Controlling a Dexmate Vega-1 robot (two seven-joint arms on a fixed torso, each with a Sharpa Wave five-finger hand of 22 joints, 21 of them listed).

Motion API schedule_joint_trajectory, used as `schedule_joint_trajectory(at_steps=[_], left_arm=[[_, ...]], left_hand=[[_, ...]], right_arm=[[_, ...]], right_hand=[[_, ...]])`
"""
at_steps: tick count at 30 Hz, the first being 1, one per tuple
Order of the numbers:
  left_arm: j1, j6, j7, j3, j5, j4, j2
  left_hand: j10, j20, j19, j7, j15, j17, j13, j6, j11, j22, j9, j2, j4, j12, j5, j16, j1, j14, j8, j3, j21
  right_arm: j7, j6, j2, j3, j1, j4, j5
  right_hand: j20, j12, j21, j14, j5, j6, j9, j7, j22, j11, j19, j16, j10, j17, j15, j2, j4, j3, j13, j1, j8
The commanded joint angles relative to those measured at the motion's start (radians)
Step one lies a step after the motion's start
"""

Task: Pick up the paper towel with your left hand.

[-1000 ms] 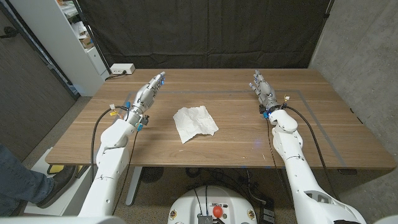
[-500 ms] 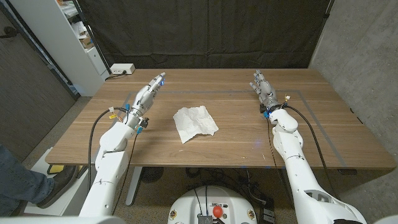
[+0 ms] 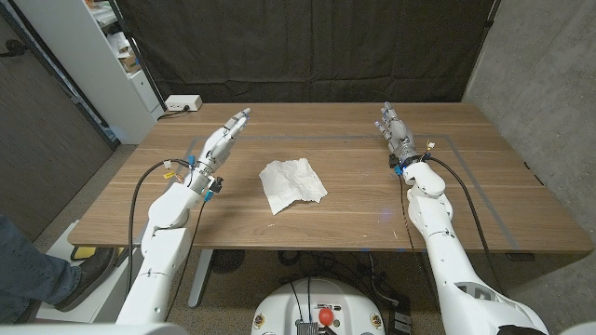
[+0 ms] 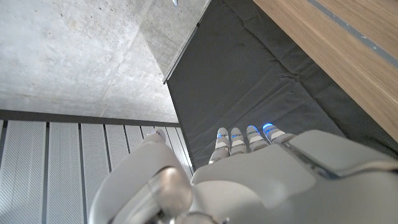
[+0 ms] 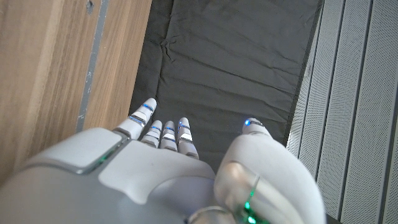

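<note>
The left robot hand (image 3: 226, 136), fingers straight and empty, hovers left of the crumpled white paper towel (image 3: 291, 182) on the wooden bench (image 3: 484, 186); a shallow grasp could merely push the light sheet away.

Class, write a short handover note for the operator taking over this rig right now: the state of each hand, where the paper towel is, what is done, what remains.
Left hand: open, fingers extended, holding nothing, left of the paper towel.
Right hand: open, holding nothing, on the table's right side.
Paper towel: crumpled, lying mid-table between the arms, untouched.
Done: nothing yet.
Left: bring the left hand over the towel, grip it, lift.
</note>
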Motion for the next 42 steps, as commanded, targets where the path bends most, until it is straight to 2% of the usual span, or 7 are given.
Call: schedule_joint_trajectory(at_steps=[1, 8, 15, 19, 40, 42], left_arm=[[0.021, -0.084, 0.042, 0.007, 0.093, -0.025, 0.02], [0.04, -0.131, 0.073, 0.002, 0.117, -0.035, 0.017], [0.056, -0.185, 0.133, -0.012, 0.203, -0.046, 0.015], [0.065, -0.192, 0.159, -0.015, 0.248, -0.061, 0.018], [0.097, -0.197, 0.256, -0.013, 0.417, -0.138, 0.056], [0.102, -0.194, 0.282, -0.016, 0.473, -0.151, 0.056]], left_hand=[[-0.005, -0.004, -0.059, -0.003, -0.01, 0.003, -0.001, 0.007, -0.008, 0.003, 0.003, 0.006, -0.008, -0.001, -0.006, -0.001, 0.011, -0.001, 0.002, 0.002, 0.003], [-0.004, -0.005, -0.06, -0.01, -0.012, 0.003, -0.002, 0.013, -0.01, 0.003, 0.003, 0.01, -0.015, -0.001, -0.005, 0.0, 0.019, 0.0, 0.004, 0.006, 0.004], [0.008, -0.004, -0.057, -0.011, -0.017, 0.002, -0.004, 0.023, -0.017, 0.003, 0.004, 0.015, -0.024, 0.004, -0.005, 0.003, 0.031, 0.01, 0.007, 0.011, 0.007], [0.01, -0.004, -0.055, -0.012, -0.018, 0.002, -0.004, 0.026, -0.02, 0.003, 0.004, 0.017, -0.028, 0.004, -0.004, 0.003, 0.037, 0.012, 0.008, 0.014, 0.008], [0.029, 0.006, -0.051, -0.014, -0.023, 0.002, -0.006, 0.044, -0.026, 0.002, 0.005, 0.025, -0.065, 0.01, -0.002, 0.006, 0.084, 0.031, 0.012, 0.031, 0.01], [0.03, 0.007, -0.05, -0.014, -0.024, 0.002, -0.006, 0.046, -0.025, 0.002, 0.005, 0.025, -0.068, 0.01, -0.001, 0.006, 0.089, 0.033, 0.012, 0.033, 0.011]], right_arm=[[-0.004, 0.015, 0.004, 0.007, -0.014, -0.01, 0.015], [-0.004, 0.013, 0.003, 0.006, -0.02, -0.016, 0.017], [-0.014, 0.015, 0.005, 0.007, -0.022, -0.021, 0.016], [-0.015, 0.021, 0.006, 0.009, -0.021, -0.018, 0.019], [-0.016, 0.017, 0.007, 0.017, -0.042, -0.041, 0.033], [-0.013, 0.018, 0.006, 0.018, -0.042, -0.04, 0.035]], right_hand=[[-0.006, 0.004, 0.003, 0.002, 0.005, 0.003, 0.002, -0.001, 0.005, 0.005, -0.001, 0.002, 0.003, 0.002, 0.0, -0.005, -0.004, 0.0, 0.0, 0.004, 0.0], [-0.007, 0.002, 0.003, 0.001, 0.005, 0.002, 0.002, -0.002, 0.005, 0.006, -0.001, 0.001, 0.002, 0.0, 0.0, -0.007, -0.005, -0.001, 0.0, 0.004, -0.001], [-0.005, 0.003, 0.002, 0.004, 0.007, 0.002, 0.002, -0.002, 0.005, 0.003, -0.003, 0.002, 0.006, -0.003, 0.0, -0.008, -0.007, -0.002, 0.0, 0.004, -0.002], [-0.005, 0.004, 0.003, 0.01, 0.008, 0.009, 0.002, 0.01, 0.005, 0.008, -0.002, 0.004, 0.012, -0.006, -0.002, -0.009, -0.008, -0.003, 0.0, 0.005, 0.0], [-0.006, 0.002, 0.003, 0.01, 0.012, 0.009, 0.001, 0.014, 0.005, 0.009, -0.001, 0.003, 0.014, -0.011, -0.001, -0.009, -0.01, -0.006, -0.001, 0.004, -0.002], [-0.006, 0.002, 0.003, 0.01, 0.012, 0.008, 0.001, 0.014, 0.005, 0.007, -0.002, 0.003, 0.014, -0.012, -0.001, -0.009, -0.01, -0.006, -0.001, 0.003, -0.003]])
